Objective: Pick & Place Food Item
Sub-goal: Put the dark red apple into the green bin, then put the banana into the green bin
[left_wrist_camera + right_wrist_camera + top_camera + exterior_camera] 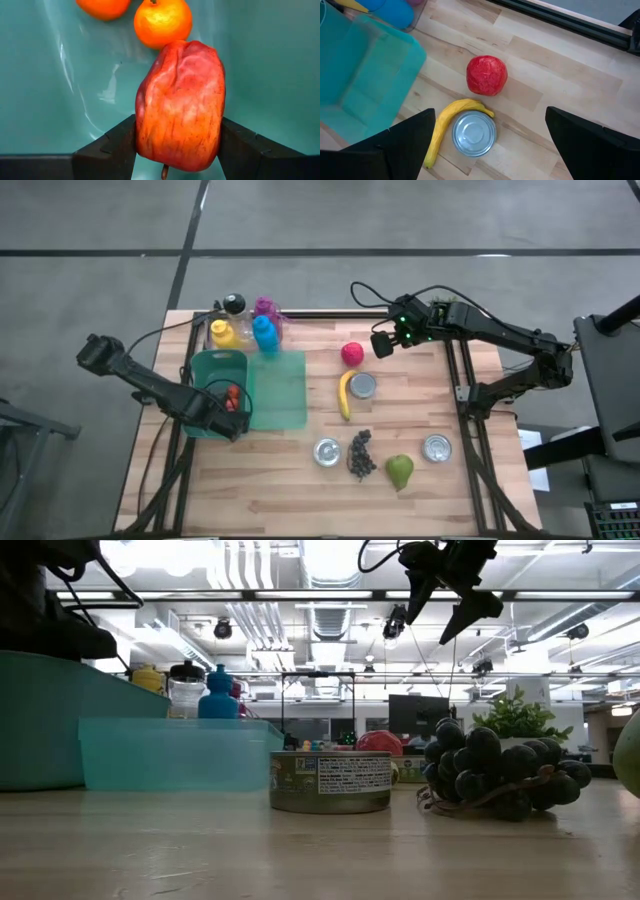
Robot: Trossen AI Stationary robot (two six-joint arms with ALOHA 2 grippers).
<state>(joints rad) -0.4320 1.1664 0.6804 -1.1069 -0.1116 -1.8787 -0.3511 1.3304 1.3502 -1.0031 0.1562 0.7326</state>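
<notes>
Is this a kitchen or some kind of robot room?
Probably a robot lab or workshop, not a kitchen. Two robot arms work over a wooden table on a metal frame. Beyond it are bare ceiling pipes, strip lights and a monitor.

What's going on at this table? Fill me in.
The left hand is shut on a red apple, holding it over the green bin, where two oranges already lie. The right hand hangs open above the red fruit, banana and a can on the table.
</notes>
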